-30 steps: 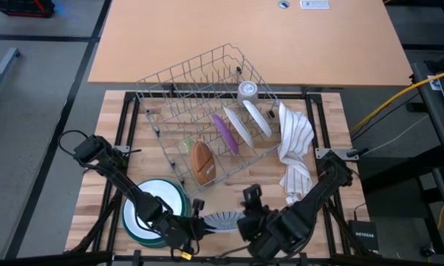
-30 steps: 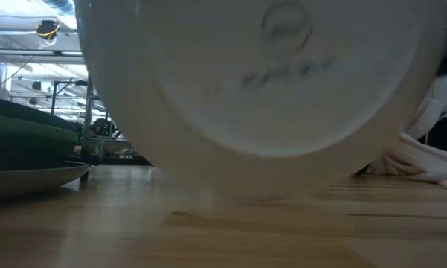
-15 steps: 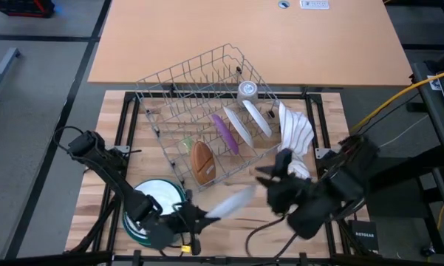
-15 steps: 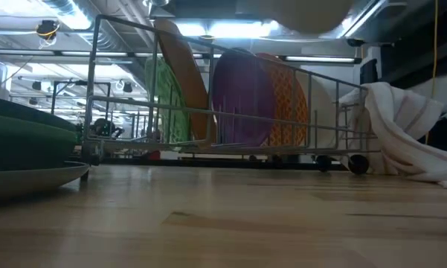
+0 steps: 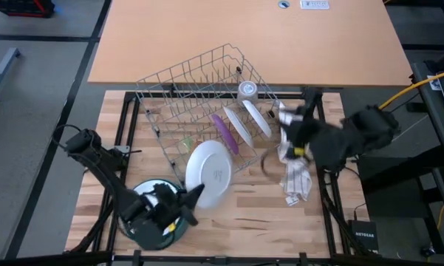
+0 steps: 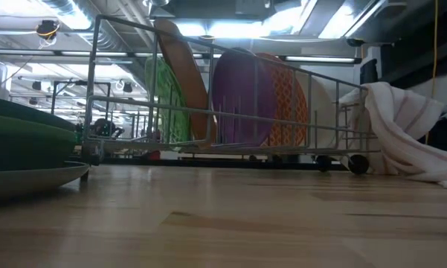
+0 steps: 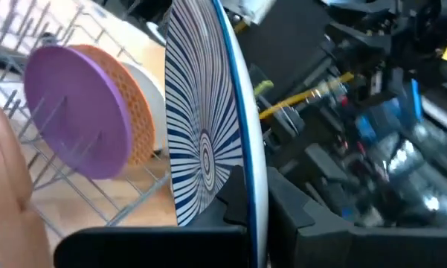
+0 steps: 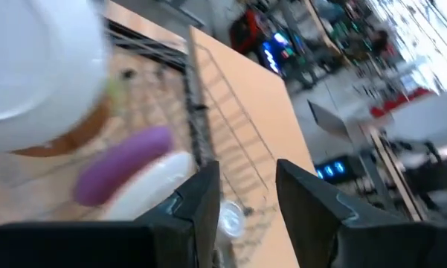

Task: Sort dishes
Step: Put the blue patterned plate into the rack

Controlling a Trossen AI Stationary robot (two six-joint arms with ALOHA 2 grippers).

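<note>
My left gripper is shut on a round plate, white underneath and blue-striped on its face, held up over the table in front of the grey wire rack. A stack of larger plates lies under my left arm; it shows green over grey in the low view. Purple, white and clear green dishes stand on edge in the rack. My right gripper is open and empty, above the rack's right end and the cloth. My left gripper pinches the striped plate by its rim between its two fingers, one on the striped face and one on the white underside. The fingers come slanting up from the table's near left. The plate is lifted clear of the table, tilted, white underside up.
A white striped cloth lies bunched at the rack's right side and shows in the low view. A pale cup stands at the rack's far corner. Bare wooden table lies between the rack and the near edge.
My left gripper has risen and gone toward the rack with the striped plate, which has come up off the table near the front edge and turned its white underside up. My right gripper has left the plate and swung toward the table's far right, above the cloth.
</note>
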